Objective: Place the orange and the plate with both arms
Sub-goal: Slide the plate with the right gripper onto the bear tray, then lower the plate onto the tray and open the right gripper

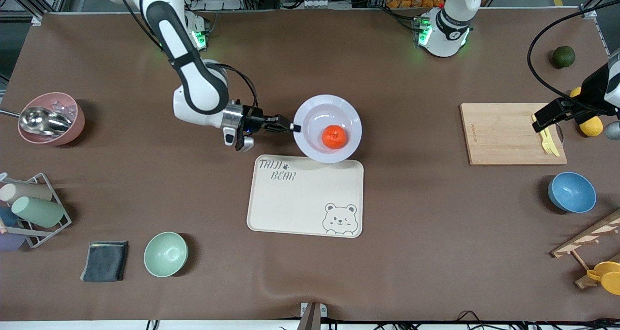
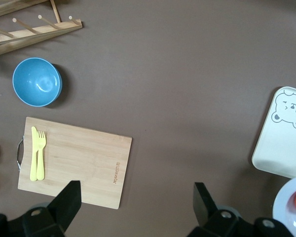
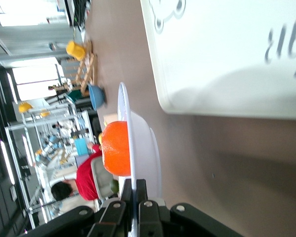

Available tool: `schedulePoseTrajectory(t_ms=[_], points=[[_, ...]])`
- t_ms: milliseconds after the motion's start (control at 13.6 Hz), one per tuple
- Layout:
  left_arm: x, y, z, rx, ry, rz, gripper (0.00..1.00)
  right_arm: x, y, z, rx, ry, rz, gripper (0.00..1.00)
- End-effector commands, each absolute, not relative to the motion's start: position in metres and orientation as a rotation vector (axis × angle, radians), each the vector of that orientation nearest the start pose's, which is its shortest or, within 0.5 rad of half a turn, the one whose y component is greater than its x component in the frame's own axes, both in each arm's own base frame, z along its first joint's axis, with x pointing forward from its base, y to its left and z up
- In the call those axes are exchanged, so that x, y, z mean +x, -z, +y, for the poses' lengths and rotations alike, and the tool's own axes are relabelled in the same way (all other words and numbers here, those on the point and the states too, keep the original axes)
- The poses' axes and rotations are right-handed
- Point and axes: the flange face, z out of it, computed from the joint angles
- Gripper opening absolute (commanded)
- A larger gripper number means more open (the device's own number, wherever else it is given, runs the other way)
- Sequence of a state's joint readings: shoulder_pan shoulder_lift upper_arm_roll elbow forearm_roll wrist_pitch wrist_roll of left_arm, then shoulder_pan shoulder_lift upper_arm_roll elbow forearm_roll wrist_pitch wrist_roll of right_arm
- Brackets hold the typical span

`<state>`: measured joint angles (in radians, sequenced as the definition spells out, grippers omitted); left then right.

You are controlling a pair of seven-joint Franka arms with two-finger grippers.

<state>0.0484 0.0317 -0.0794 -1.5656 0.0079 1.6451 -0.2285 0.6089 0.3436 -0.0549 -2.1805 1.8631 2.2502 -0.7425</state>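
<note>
The right arm is stretched low from its base toward the middle of the table, its forearm lying nearly level. The right gripper [image 1: 293,126] is closed on the rim of the plate [image 1: 310,114], at the edge toward the right arm's end; in the right wrist view the rim [image 3: 124,118] is seen pinched between the fingers [image 3: 140,210], and the plate is held clear of the tabletop, roughly level. The orange [image 1: 333,136] is carried in the plate's sunken centre. The plate is held over the edge of the bear tray [image 1: 290,209] that lies farthest from the front camera, overlapping that edge slightly.

The left arm is held high toward its own end of the table, and the left gripper [image 2: 138,207] is spread wide with nothing between its fingers, over the cutting board [image 1: 503,136]. Yellow cutlery [image 2: 37,153] is laid on that board. A blue bowl [image 1: 572,192] is set nearer the front camera than the board, toward the left arm's end from the tray. A mint bowl [image 1: 165,254] and a dark cloth [image 1: 105,260] are placed toward the right arm's end from the tray.
</note>
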Motion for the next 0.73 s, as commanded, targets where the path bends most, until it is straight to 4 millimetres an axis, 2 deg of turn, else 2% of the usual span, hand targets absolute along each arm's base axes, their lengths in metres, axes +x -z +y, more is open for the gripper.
schedulePoseTrajectory(t_ms=[0,73,440,659], points=[[0.567,-0.618,-0.017,-3.132,0.065,-0.274,1.0,0.491,-0.218,0.302,-1.935,-0.004,0.3,0.0],[0.567,-0.618,-0.018,-3.134,0.065,-0.272,1.0,0.504,-0.209,0.293,-1.937,0.022,0.308,0.0],[0.57,-0.614,-0.018,-3.142,0.066,-0.274,1.0,0.536,-0.156,0.297,-1.902,0.105,0.366,0.0],[0.571,-0.611,-0.019,-3.146,0.061,-0.269,1.0,0.553,-0.144,0.288,-1.899,0.129,0.384,0.0]])
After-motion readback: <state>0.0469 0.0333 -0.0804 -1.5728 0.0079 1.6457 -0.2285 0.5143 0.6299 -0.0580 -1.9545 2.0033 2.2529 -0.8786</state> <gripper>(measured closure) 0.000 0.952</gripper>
